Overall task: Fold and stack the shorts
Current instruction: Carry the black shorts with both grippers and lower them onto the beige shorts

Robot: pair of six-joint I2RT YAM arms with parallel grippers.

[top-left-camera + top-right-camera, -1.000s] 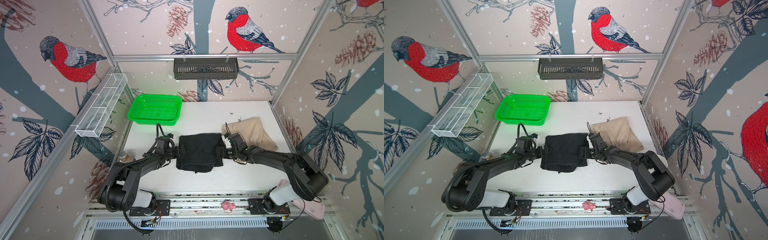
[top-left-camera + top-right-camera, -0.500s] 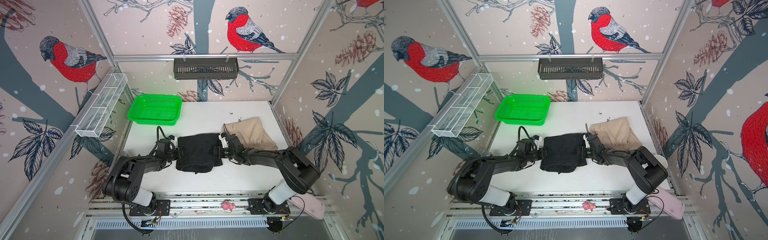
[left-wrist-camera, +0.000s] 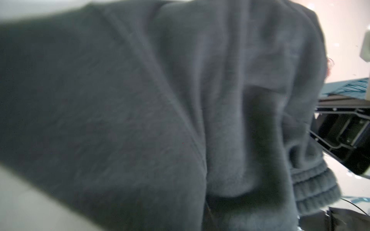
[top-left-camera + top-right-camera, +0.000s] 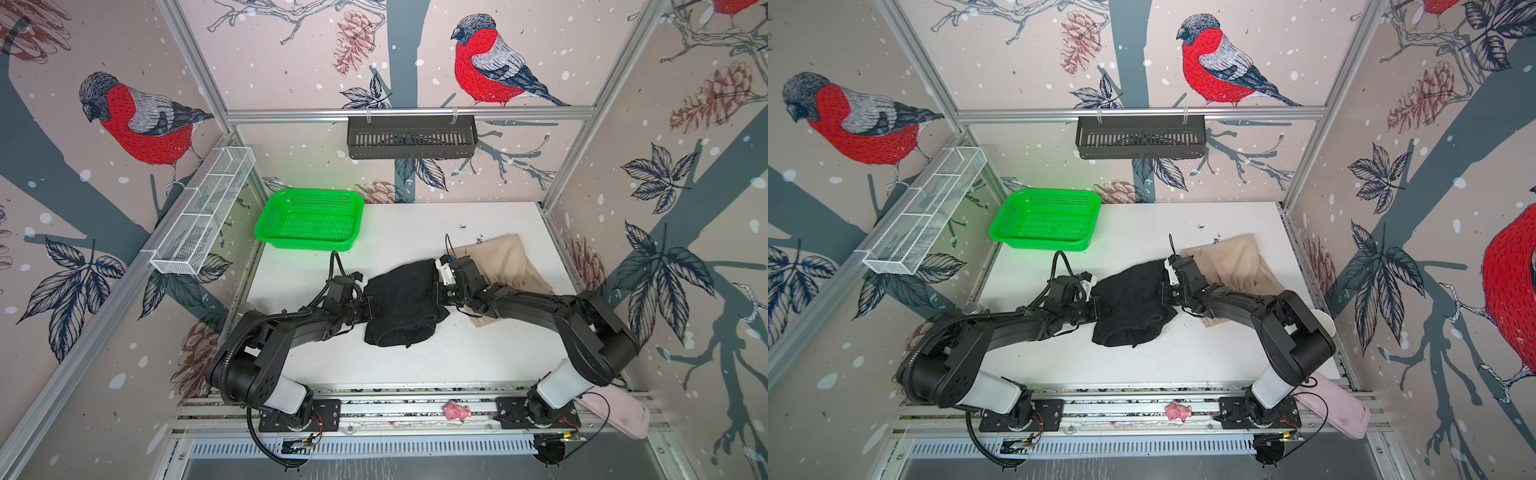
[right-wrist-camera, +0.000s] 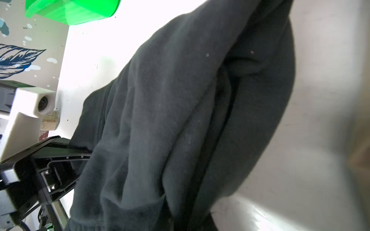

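Observation:
The black shorts (image 4: 401, 307) lie bunched at mid-table in both top views, their side edges drawn up. My left gripper (image 4: 368, 305) is shut on their left edge and my right gripper (image 4: 439, 291) on their right edge. Dark cloth (image 3: 180, 100) fills the left wrist view and hides the jaws. In the right wrist view the black shorts (image 5: 180, 120) hang the same way. The beige shorts (image 4: 503, 262) lie folded at the right, partly under my right arm.
A green basket (image 4: 309, 220) stands at the back left of the white table (image 4: 415, 361). A white wire shelf (image 4: 203, 216) hangs on the left wall and a black rack (image 4: 411, 137) on the back wall. A small pink toy (image 4: 456, 411) sits on the front rail.
Both grippers have gone from open to shut on the side edges of the black shorts. The cloth has bunched inward and its edges have risen.

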